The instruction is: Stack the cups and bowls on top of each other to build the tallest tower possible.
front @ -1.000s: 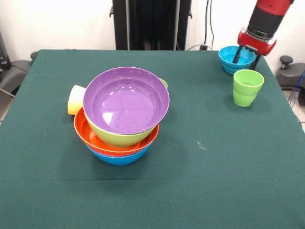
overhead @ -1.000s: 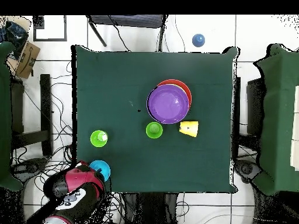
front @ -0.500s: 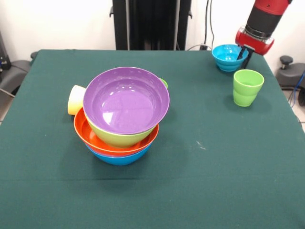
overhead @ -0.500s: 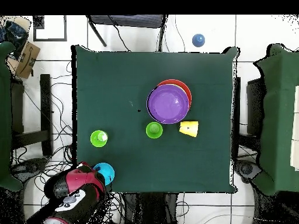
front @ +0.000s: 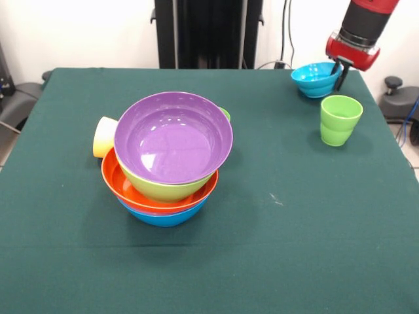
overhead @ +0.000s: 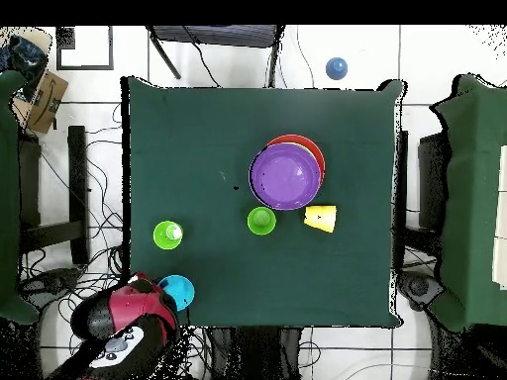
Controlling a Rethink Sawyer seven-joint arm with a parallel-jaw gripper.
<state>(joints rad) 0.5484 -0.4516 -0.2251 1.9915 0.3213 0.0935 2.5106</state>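
Note:
The tower [front: 171,140] stands left of the table's centre: a purple bowl [front: 173,134] on top, then lime green [front: 160,190], orange [front: 123,185] and blue [front: 163,218] bowls; it also shows in the overhead view [overhead: 286,175]. A yellow cup [front: 105,136] lies on its side against it. A green cup [overhead: 261,221] stands behind it. A light green cup [front: 340,120] stands at the far right. My gripper [front: 335,70] is shut on the rim of the turquoise bowl [front: 313,78] at the far right corner, holding it tilted. The orange cup is out of view.
The green-clothed table [front: 275,248] ends close behind and to the right of the gripper. The black pedestal [front: 208,33] stands at the far edge. A small dark blue round thing [overhead: 337,67] lies on the floor beyond the table.
My gripper has closed on the turquoise bowl's rim, raised it slightly and shifted it a little toward the table's middle. The tower and the cups have not moved.

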